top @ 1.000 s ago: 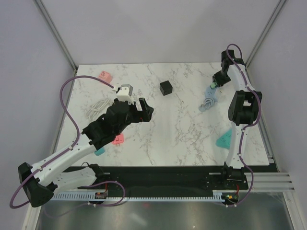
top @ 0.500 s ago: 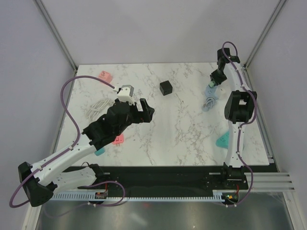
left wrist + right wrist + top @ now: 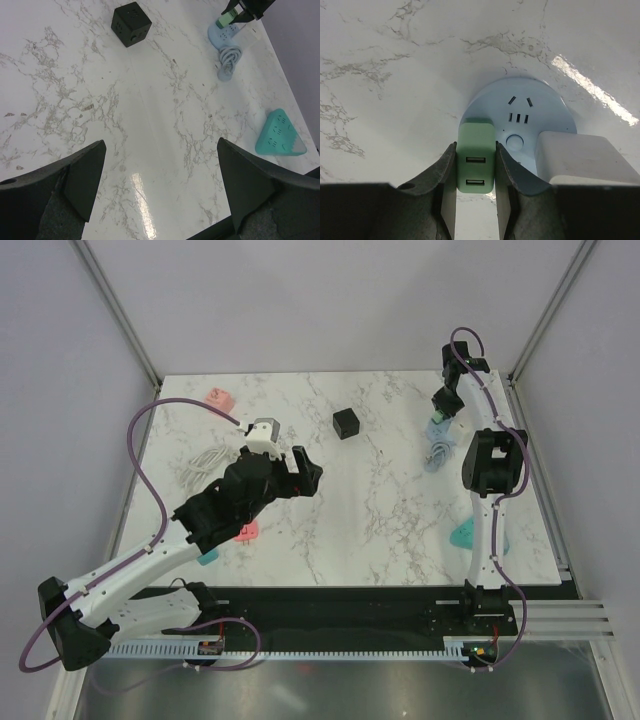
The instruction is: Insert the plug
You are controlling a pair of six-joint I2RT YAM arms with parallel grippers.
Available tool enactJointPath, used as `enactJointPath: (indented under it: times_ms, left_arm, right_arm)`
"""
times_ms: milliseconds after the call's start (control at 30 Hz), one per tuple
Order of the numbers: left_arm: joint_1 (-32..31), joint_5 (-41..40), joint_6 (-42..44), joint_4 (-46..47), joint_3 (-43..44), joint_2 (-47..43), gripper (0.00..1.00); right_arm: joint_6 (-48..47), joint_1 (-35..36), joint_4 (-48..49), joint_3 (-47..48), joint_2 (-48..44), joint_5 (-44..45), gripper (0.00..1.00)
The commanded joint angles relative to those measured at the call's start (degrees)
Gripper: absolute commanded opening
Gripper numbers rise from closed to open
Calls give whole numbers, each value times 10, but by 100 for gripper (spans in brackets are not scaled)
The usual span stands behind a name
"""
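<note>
The green USB charger plug (image 3: 476, 157) is clamped between the fingers of the right end effector (image 3: 475, 150), gripped on its two flat side faces with the USB ports facing the wrist camera. Directly beyond the fingertips lies the round pale-blue socket hub (image 3: 520, 112). A white adapter (image 3: 585, 155) already sits on it, just to the right of the fingers. Whether the prongs are seated cannot be told.

The plug is judged light, rigid and smooth-sided, so a firm hold at mid-body is advised, or it may tilt under insertion force. The hub seems light and may slide on the marble counter (image 3: 150, 100). The left end effector (image 3: 161, 150) is spread apart and empty, hanging above the counter.
</note>
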Motion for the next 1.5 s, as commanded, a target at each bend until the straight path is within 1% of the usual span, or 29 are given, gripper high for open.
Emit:
enactJointPath:
  times_ms: [0, 200, 367, 400, 467, 500, 567, 667, 800, 900, 1067, 1133, 1167, 1233, 1333, 1367, 1433, 1467]
  left_arm:
    - [-5, -21, 7, 12, 3, 0, 100]
    - [-5, -27, 12, 12, 3, 3, 100]
    - [-7, -30, 19, 12, 3, 4, 100]
    - [-8, -31, 20, 12, 3, 5, 100]
    - [-9, -33, 23, 11, 3, 5, 100]
    - [-9, -33, 24, 12, 3, 6, 100]
    - [-11, -35, 27, 12, 4, 6, 100]
    - [-12, -37, 30, 12, 4, 4, 100]
    - [-15, -39, 31, 13, 4, 2, 100]
    - [-16, -44, 35, 13, 3, 1, 100]
    - [-17, -45, 38, 14, 3, 1, 100]
    - [-18, -45, 38, 14, 3, 0, 100]
    - [-19, -45, 38, 14, 3, -2, 100]
    - [-19, -45, 38, 15, 3, -2, 100]
    - [-20, -45, 38, 16, 3, -5, 100]
    - [-20, -45, 39, 16, 3, -3, 100]
    - [-20, -45, 39, 16, 3, -7, 100]
    - [-20, -45, 40, 17, 3, -8, 100]
  right_arm:
    - [-20, 9, -28, -31, 95, -30, 0]
    - [-31, 8, -25, -12, 114, -49, 0]
    - [-45, 2, -11, -8, 107, -70, 0]
    - [-46, -1, -2, -7, 100, -82, 9]
    - [-50, -4, 9, -6, 79, -91, 20]
    - [-52, -6, 23, -6, 70, -98, 32]
    - [-58, -6, 48, -6, 41, -99, 42]
    - [-68, -6, 77, -7, 5, -111, 48]
    - [-89, -6, 116, 2, -24, -138, 60]
    - [-102, -7, 117, 9, -43, -134, 64]
    - [-104, -7, 108, -21, -84, -105, 71]
    - [-108, -6, 106, -34, -94, -103, 71]
    - [-110, -21, 106, -36, -103, -102, 71]
    - [-115, -22, 106, -40, -115, -101, 70]
    - [-120, -22, 106, -42, -127, -95, 65]
    - [-121, -22, 106, -43, -129, -94, 56]
    - [-123, -22, 106, -41, -124, -98, 40]
    - [-124, -22, 106, -40, -121, -104, 26]
